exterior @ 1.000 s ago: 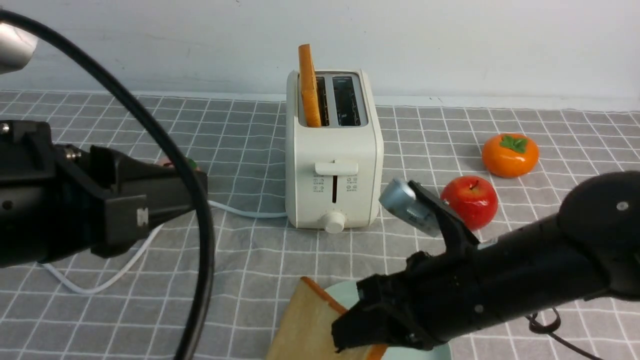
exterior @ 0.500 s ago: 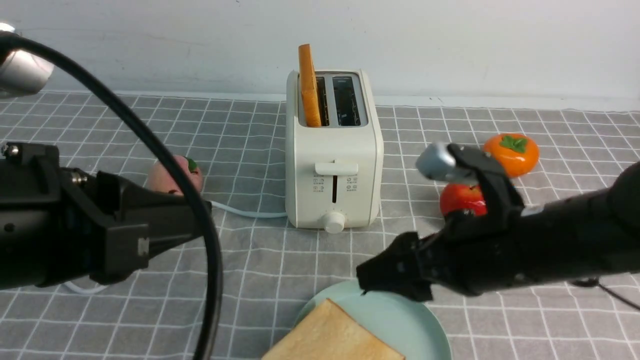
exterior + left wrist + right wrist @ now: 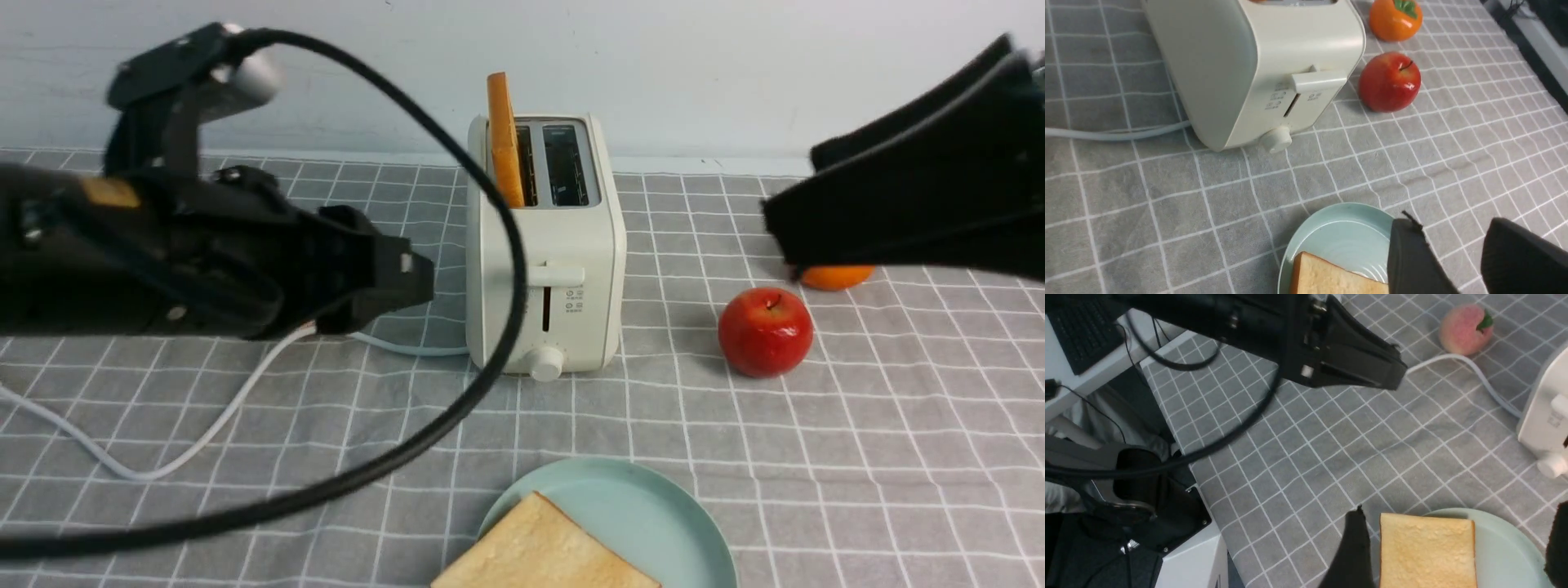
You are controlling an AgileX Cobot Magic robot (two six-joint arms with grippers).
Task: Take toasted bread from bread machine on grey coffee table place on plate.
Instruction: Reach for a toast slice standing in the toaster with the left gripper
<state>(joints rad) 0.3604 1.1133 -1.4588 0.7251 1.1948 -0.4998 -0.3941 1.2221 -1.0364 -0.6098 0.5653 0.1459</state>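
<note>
One slice of toast (image 3: pixel 543 551) is lying on the green plate (image 3: pixel 653 523), so about half of the job looks done; the other slice (image 3: pixel 504 147) is standing in the left slot of the white toaster (image 3: pixel 543 245), with its top poking out, and it is waiting for its turn. The toaster is sitting on the grey table (image 3: pixel 678 416), behind the plate; its right slot is showing no bread. The left gripper (image 3: pixel 1447 249) is pointing toward the table with its fingers apart and nothing between them; the right gripper (image 3: pixel 1457 543) is spreading its fingers wide and holding nothing, and it is hanging up above the table, away from the toast. What is left, it seems, is pulling out the second slice and putting it on the plate too.
</note>
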